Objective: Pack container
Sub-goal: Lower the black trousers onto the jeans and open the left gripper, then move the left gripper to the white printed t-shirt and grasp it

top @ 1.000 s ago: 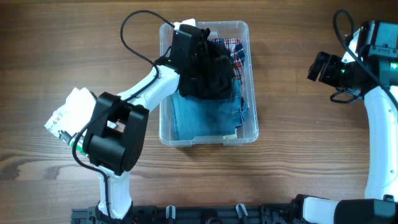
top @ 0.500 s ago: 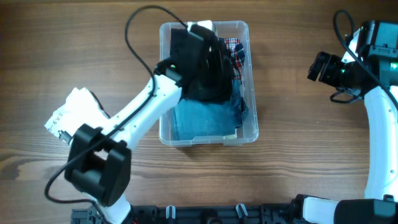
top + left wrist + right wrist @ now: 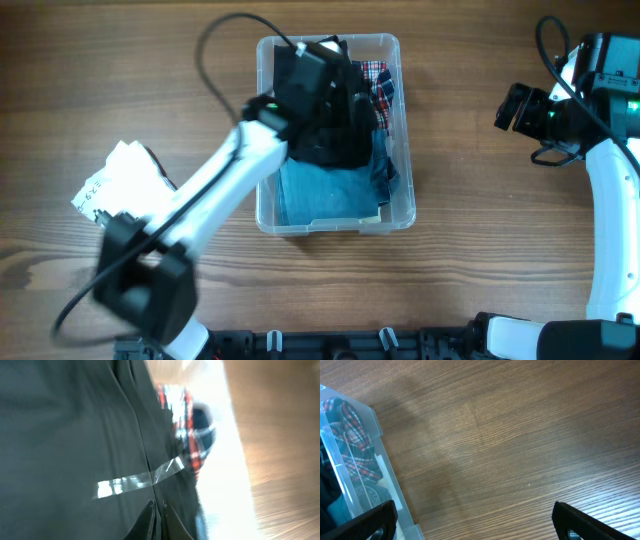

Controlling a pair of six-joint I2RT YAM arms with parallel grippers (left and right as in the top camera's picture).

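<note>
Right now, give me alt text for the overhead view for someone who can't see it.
The left arm reaches over a clear container on a wooden table, its wrist above a black garment lying on folded denim, plaid cloth beside it. The right arm stands apart at the right edge.

Your left arm (image 3: 215, 185) reaches into the clear container (image 3: 405, 215), its end over a black garment (image 3: 352, 135) lying on folded denim (image 3: 325, 195) (plaid cloth (image 3: 379, 80) shows just beside). Your right gripper (image 3: 512, 105) hangs well apart, above the wooden table (image 3: 480, 260).
</note>
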